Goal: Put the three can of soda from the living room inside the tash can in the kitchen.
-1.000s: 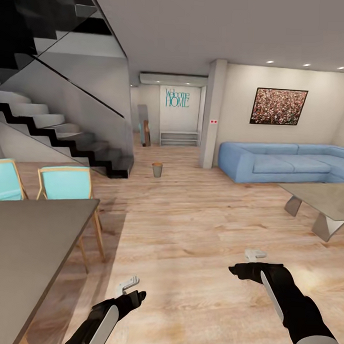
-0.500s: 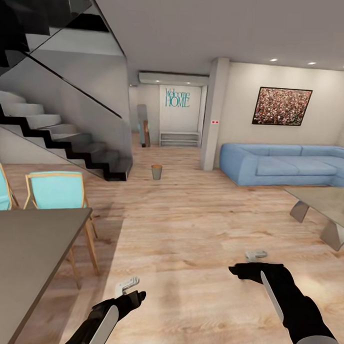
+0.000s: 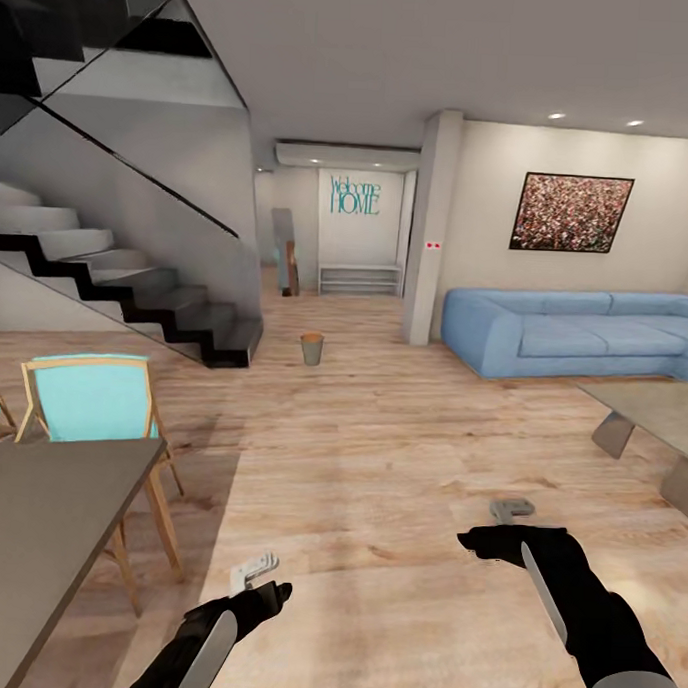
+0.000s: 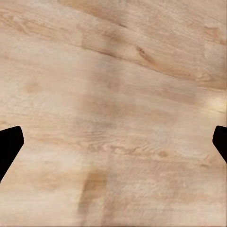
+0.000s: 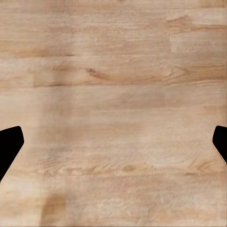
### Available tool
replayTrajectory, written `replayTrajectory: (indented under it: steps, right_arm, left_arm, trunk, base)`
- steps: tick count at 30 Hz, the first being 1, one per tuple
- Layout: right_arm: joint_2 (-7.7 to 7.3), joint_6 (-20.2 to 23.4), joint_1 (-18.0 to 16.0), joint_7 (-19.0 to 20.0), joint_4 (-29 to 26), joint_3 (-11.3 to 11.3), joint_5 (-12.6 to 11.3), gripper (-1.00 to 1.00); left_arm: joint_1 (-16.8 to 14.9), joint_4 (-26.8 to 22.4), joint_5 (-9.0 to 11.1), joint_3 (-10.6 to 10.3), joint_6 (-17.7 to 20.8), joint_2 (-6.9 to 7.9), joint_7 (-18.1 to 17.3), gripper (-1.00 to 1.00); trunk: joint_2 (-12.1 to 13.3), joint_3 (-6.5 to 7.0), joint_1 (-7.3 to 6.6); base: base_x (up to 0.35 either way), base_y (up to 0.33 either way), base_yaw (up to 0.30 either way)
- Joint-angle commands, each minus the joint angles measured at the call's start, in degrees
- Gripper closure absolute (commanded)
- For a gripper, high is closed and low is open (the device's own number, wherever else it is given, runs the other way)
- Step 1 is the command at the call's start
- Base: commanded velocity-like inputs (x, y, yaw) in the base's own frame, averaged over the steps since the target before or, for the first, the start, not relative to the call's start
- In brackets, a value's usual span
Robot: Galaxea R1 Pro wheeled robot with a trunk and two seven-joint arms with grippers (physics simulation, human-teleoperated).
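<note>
A small tan trash can stands alone on the wooden floor far ahead, near the foot of the stairs. The soda cans are out of view. My left gripper hangs low over the floor at the lower left of the head view. My right gripper is held a little higher at the lower right. In the left wrist view the left gripper is open over bare planks. The right gripper is open too, its dark fingertips wide apart with nothing between them.
A dark table with teal chairs stands close on the left. Black stairs rise behind them. A blue sofa and a grey low table sit on the right, beside a pillar. Open floor runs between.
The whole head view has shifted: table and chairs slid a little left, sofa and low table slid right. Both arms keep the same pose.
</note>
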Motion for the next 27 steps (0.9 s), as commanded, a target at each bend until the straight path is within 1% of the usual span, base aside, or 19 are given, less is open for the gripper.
replayTrajectory:
  steps: [1,27]
  right_arm:
    - [0.00,0.01,0.00,0.00,0.00,0.04,0.03,-1.00]
    - [0.00,-0.01,0.00,-0.01,0.00,0.10,0.08,-1.00]
  left_arm:
    - [0.00,0.00,0.00,0.00,0.00,0.00,0.00,-1.00]
    - [0.00,0.03,0.00,0.00,0.00,0.01,0.00,-1.00]
  trunk:
    - [0.00,0.00,0.00]
    - [0.00,0.00,0.00]
  base:
    - [0.347,0.000,0.000]
    - [0.347,0.000,0.000]
